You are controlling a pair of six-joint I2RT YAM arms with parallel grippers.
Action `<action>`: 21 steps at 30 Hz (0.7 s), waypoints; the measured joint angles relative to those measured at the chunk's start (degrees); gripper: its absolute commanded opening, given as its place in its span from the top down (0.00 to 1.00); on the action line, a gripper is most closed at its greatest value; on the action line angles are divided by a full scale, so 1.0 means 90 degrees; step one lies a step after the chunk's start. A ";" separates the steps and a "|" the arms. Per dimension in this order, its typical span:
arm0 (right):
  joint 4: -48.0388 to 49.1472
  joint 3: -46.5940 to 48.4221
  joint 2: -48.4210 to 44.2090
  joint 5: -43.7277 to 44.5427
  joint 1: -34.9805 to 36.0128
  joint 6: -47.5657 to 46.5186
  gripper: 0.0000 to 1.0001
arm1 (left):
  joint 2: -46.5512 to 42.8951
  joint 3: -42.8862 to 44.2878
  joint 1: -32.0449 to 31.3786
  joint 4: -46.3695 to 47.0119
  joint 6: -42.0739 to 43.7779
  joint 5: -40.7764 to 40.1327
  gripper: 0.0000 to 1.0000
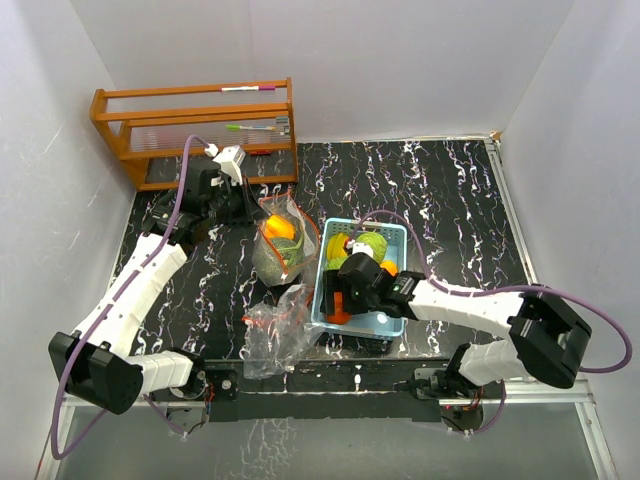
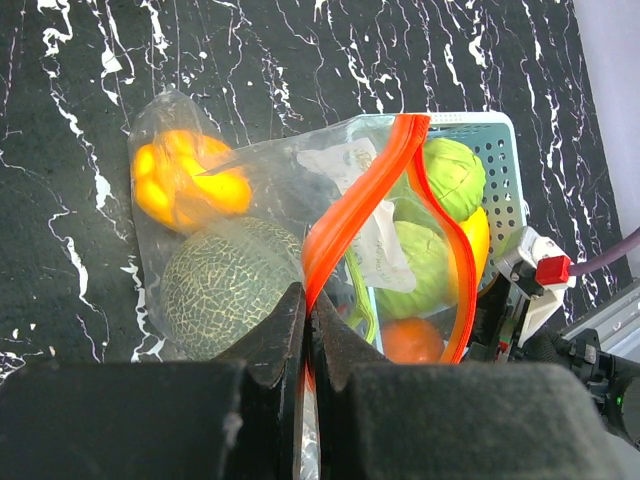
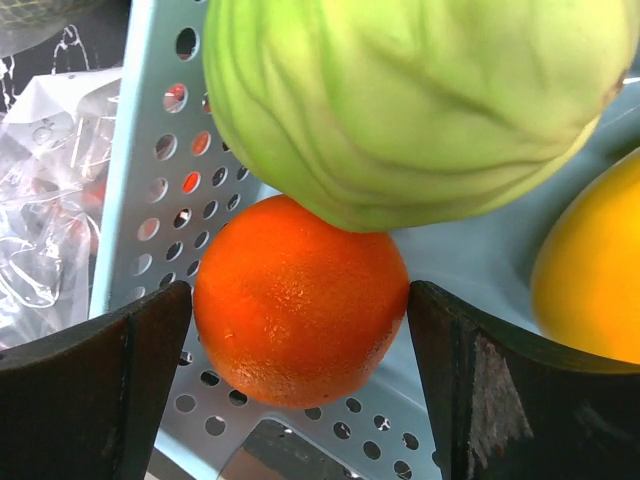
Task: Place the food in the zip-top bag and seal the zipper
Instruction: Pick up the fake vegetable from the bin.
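1. Nearest the arm bases, crumpled clear plastic [image 1: 272, 325] lies on the table [image 1: 450, 200], just left of the basket [image 1: 368, 222]. Its outline is hard to read against the dark marbled top.
2. The right tool [image 3: 300, 300] is down in the basket's near-left corner. Its 2 fingers are set around opposite sides of the orange [image 3: 290, 340], closing on it. The orange sits on the basket floor beside the perforated wall.
3. A cabbage [image 3: 400, 100] rests on the orange and hides its top; the frame edge cuts the cabbage off above. A yellow piece [image 3: 590, 270] lies just right of the orange, cut off at the right edge.
4. From above, the right tool covers the orange partly.
5. The bag [image 2: 290, 170] lies on the table just left of the basket. It holds the peppers [image 2: 185, 180] and the melon [image 2: 225, 285].
6. The left tool [image 2: 308, 300] is clenched on the bag's orange zipper [image 2: 365, 190]. Its dark fingers hide the bag's edge beneath them. Beyond the pinch the 2 zipper strips part, so the mouth gapes.
7. A 2nd cabbage [image 2: 452, 172] lies in the basket, seen partly through the film.
8. Farthest, a wooden rack [image 1: 190, 92] stands at the table's far-left corner, holding thin pens too small to make out well.
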 measured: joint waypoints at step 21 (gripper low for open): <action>-0.1032 0.0712 -0.0799 0.0364 0.0007 -0.0136 0.63 | -0.0005 -0.0039 0.0000 0.0112 -0.0078 0.0107 1.00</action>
